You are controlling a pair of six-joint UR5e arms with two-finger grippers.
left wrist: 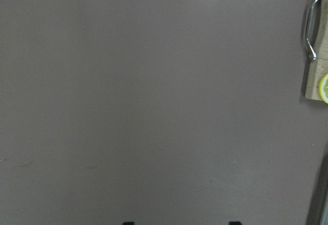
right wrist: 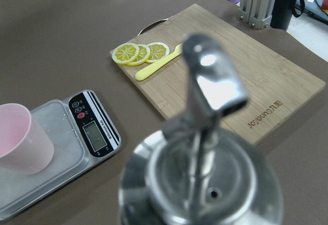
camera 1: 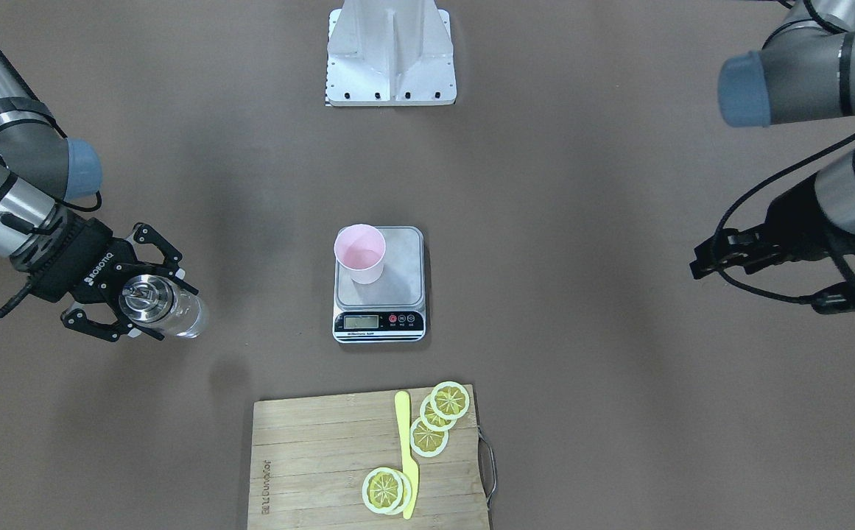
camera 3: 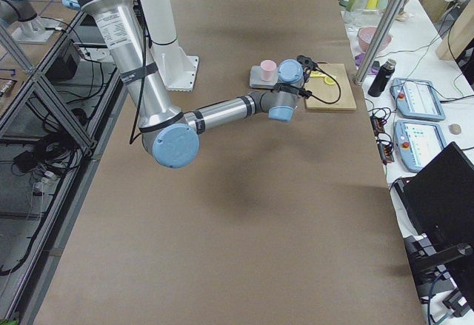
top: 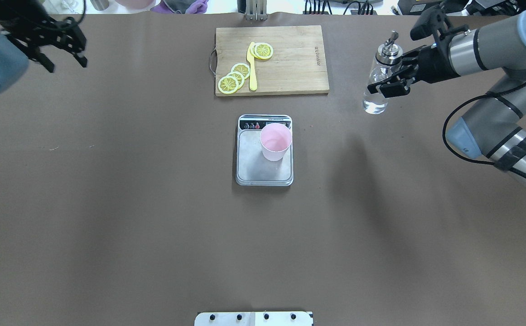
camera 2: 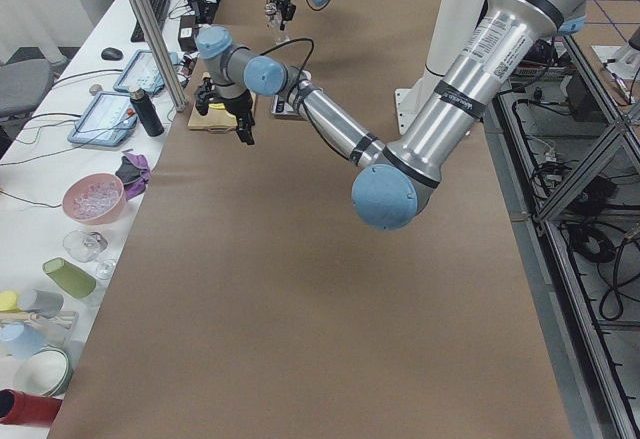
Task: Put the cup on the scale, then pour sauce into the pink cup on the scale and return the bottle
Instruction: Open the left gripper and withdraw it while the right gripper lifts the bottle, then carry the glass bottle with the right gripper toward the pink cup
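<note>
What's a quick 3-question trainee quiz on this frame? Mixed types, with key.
1. True or false: the cup stands on the scale.
2. Which gripper holds the bottle? A left, B right, C neither.
3. What lies on the cutting board besides the lemon slices?
Key: 1 true. 2 B, the right gripper. 3 a yellow knife.

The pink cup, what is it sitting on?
The cup sits on the grey metal top of the scale, close to one side edge. The patch of the scale right under the cup is covered, so it cannot be seen.
</note>
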